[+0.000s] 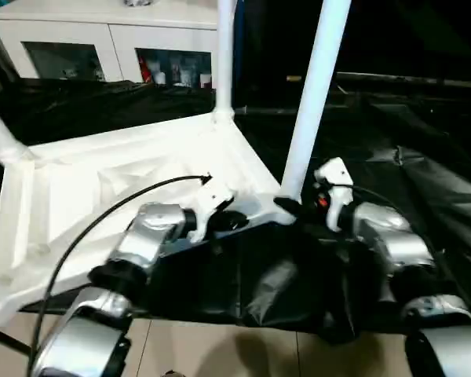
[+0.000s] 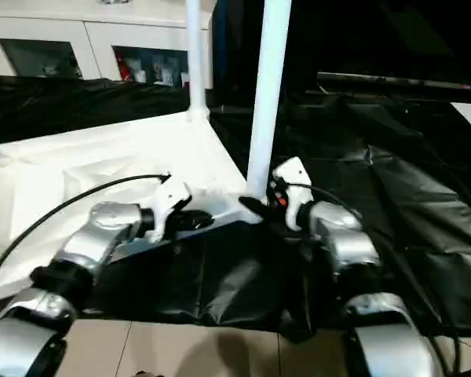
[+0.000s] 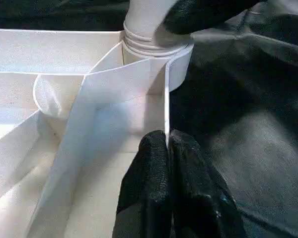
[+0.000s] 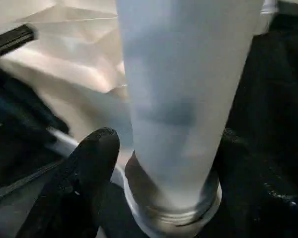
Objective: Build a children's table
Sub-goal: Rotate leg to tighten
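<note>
Tabletop [image 1: 125,181] lies upside down on the black-draped counter [image 1: 424,181], ribbed underside up; it looks like thin moulded plastic, light and stiff but likely to flex and slide on the sheeting, so the rim wall seems the sensible hold; the left hand [image 3: 167,148] is closed on that thin rim just short of the near corner socket [image 3: 161,54]. Three legs stand in their sockets; the near leg [image 1: 314,94] looks smooth and slippery, best taken low; the right hand [image 4: 164,163] straddles its base, fingers [image 4: 84,168] slack, not clamping. A white cabinet [image 1: 110,39] stands behind; loose folds of sheeting crowd the near edge.
</note>
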`<state>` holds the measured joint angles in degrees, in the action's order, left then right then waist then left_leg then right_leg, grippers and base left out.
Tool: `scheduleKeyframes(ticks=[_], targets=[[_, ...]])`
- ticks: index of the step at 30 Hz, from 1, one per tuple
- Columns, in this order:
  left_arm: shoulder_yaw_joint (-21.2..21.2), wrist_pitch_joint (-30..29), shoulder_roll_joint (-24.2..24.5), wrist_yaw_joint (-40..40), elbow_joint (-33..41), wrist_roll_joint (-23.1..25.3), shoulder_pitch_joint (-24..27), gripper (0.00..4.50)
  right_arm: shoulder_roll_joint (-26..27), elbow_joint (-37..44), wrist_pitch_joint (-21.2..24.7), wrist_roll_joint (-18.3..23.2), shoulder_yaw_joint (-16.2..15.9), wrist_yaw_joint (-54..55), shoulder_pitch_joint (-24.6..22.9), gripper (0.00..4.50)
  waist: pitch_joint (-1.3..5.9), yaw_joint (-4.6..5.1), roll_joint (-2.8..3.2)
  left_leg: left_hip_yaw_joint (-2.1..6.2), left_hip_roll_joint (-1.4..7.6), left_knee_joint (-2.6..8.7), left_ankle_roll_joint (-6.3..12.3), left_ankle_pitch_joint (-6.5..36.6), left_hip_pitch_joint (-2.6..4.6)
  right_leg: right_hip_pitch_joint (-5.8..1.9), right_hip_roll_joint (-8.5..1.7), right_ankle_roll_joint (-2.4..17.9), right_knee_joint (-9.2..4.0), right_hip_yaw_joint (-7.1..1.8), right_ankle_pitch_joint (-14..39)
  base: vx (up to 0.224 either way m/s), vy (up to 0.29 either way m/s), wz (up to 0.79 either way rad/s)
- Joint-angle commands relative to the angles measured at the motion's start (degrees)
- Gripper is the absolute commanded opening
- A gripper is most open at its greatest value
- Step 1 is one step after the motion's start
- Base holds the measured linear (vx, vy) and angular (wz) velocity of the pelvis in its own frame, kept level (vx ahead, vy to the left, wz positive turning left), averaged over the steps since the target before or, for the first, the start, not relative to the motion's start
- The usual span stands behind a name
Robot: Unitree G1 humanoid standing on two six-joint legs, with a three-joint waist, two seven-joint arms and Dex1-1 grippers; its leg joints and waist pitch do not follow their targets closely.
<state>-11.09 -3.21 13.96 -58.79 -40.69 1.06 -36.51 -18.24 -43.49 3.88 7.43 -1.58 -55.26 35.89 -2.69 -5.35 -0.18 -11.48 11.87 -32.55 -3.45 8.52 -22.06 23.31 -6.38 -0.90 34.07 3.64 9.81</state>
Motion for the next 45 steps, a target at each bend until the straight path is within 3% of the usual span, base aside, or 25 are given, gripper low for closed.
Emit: scheduleKeyframes(ticks=[1, 2, 6, 14, 18, 22, 26, 27, 30, 32, 37, 39, 42, 45], targets=[[0.0, 1.2, -0.9, -3.4, 1.7, -3.3, 1.4, 0.0, -0.2, 1.8, 0.5, 1.5, -1.5, -3.6, -0.2, 3.14, 3.86, -0.38, -1.36, 0.17, 1.31, 3.11, 4.33, 12.9, 0.85, -2.7, -1.69, 14.4, -3.19, -1.52, 9.3, 0.0, 0.0, 0.0], [0.1, 1.2, -0.7, -3.6, 1.9, -3.3, 1.6, 0.0, -0.4, 1.9, 0.6, 1.7, -1.6, -4.3, -0.2, 2.98, 3.81, -0.46, -1.14, 0.2, 1.36, 3.16, 4.2, 13.3, 0.94, -2.63, -1.77, 14.3, -3.24, -1.55, 10.5, 0.0, 0.0, 0.0], [0.0, 0.8, 0.0, -4.4, 3.0, -3.5, 2.5, 0.0, -0.9, 1.6, 0.4, 1.5, -1.6, -5.9, -0.3, 2.78, 3.7, -0.64, -1.18, 0.25, 1.44, 3.33, 3.16, 14.5, 1.1, -2.47, -1.88, 13.4, -3.52, -1.63, 13.6, 0.0, 0.0, 0.0], [0.0, -0.3, 0.2, -5.2, 4.6, -3.6, 3.4, 0.0, -0.4, 1.8, 0.6, 1.5, -1.9, -6.3, -1.0, 2.05, 3.81, -0.72, -1.18, 0.22, 1.33, 3.21, 3.21, 13.2, 1.04, -2.51, -1.79, 13.3, -3.31, -1.66, 11.7, 0.0, 0.0, 0.0], [0.2, -0.4, 0.0, -4.5, 4.2, -3.2, 3.0, 0.0, 0.1, 1.5, 0.4, 1.0, -1.9, -5.1, -1.7, 1.98, 3.8, -0.69, -1.12, 0.23, 1.32, 3.23, 3.14, 13.4, 1.02, -2.51, -1.79, 13.3, -3.36, -1.65, 12.1, 0.0, 0.0, 0.0], [0.8, -0.7, -1.7, 0.8, 1.5, -1.5, 1.0, 0.0, 2.6, -0.9, -1.0, -0.7, 0.0, 5.6, -2.5, 1.97, 3.69, -0.54, -1.02, 0.31, 1.27, 3.39, 2.45, 14.6, 1.14, -2.37, -1.85, 12.8, -3.62, -1.69, 13.7, 0.0, 0.0, 0.0], [1.4, -1.6, -4.4, 9.5, -3.1, 0.8, -2.3, 0.0, 6.4, -2.8, -0.4, -1.4, 2.5, 17.9, -2.5, 1.95, 3.48, 0.16, -0.96, 0.62, 1.12, 3.81, 0.04, 18.3, 1.49, -1.96, -1.92, 10.6, -4.43, -1.76, 20.3, 0.0, 0.0, 0.0], [1.8, -1.9, -5.5, 12.4, -4.5, 1.2, -3.4, 0.0, 7.6, -3.2, 0.2, -1.4, 3.3, 21.5, -2.4, 1.95, 3.51, 0.23, -0.71, 0.71, 1.07, 3.88, -0.22, 18.7, 1.45, -2.01, -1.93, 10.2, -4.5, -1.75, 20.7, 0.0, 0.0, 0.0], [2.1, -2.4, -6.9, 15.7, -6.1, 1.7, -4.7, 0.0, 9.4, -3.7, 1.0, -1.3, 4.3, 26.4, -2.2, 1.95, 3.5, 0.28, -0.9, 0.73, 0.99, 3.88, -0.18, 19.7, 1.45, -1.92, -1.96, 9.6, -4.83, -1.72, 21.7, 0.0, 0.0, 0.0], [1.3, -2.0, -9.6, 19.1, -7.8, 2.8, -6.3, 0.0, 13.4, -5.1, 2.4, 0.1, 7.1, 35.7, -1.2, 1.95, 3.43, 0.37, -0.7, 0.67, 0.96, 3.9, -0.24, 19.9, 1.53, -1.66, -1.87, 9.6, -4.95, -1.85, 21.5, 0.0, 0.0, 0.0], [-0.2, 1.6, -10.7, 18.4, -9.5, 3.8, -7.3, 0.0, 15.2, -5.6, 0.7, -0.5, 7.7, 39.8, -0.3, 1.95, 3.58, 0.33, -0.6, 0.81, 0.9, 4.03, -0.55, 20.4, 1.42, -1.81, -1.81, 8.9, -4.98, -1.7, 20.6, 0.0, 0.0, 0.0], [-0.6, 3.9, -10.6, 17.3, -9.9, 4.0, -7.2, 0.0, 15.3, -5.2, -0.1, -0.2, 8.2, 39.9, -0.1, 2.65, 3.6, 0.29, -0.64, 0.8, 0.92, 4.02, -0.33, 20.5, 1.34, -1.89, -1.85, 8.9, -4.92, -1.71, 19.8, 0.0, 0.0, 0.0], [-1.0, 5.8, -9.9, 15.3, -9.8, 3.9, -6.8, 0.0, 14.5, -4.4, -0.5, 0.3, 9.0, 39.6, -0.1, 2.69, 3.65, 0.29, -0.46, 0.8, 0.97, 4.05, -0.26, 20.5, 1.38, -1.93, -1.84, 9.3, -4.82, -1.72, 18.9, 0.0, 0.0, 0.0], [-1.0, 7.4, -9.7, 14.5, -10.0, 3.8, -6.8, 0.0, 13.7, -3.3, -1.6, -0.3, 8.7, 39.5, -0.4, 3.06, 3.71, 0.15, -0.51, 0.7, 0.98, 3.96, 0.04, 19.3, 1.33, -2.0, -1.81, 10.0, -4.62, -1.75, 16.7, 0.0, 0.0, 0.0]])
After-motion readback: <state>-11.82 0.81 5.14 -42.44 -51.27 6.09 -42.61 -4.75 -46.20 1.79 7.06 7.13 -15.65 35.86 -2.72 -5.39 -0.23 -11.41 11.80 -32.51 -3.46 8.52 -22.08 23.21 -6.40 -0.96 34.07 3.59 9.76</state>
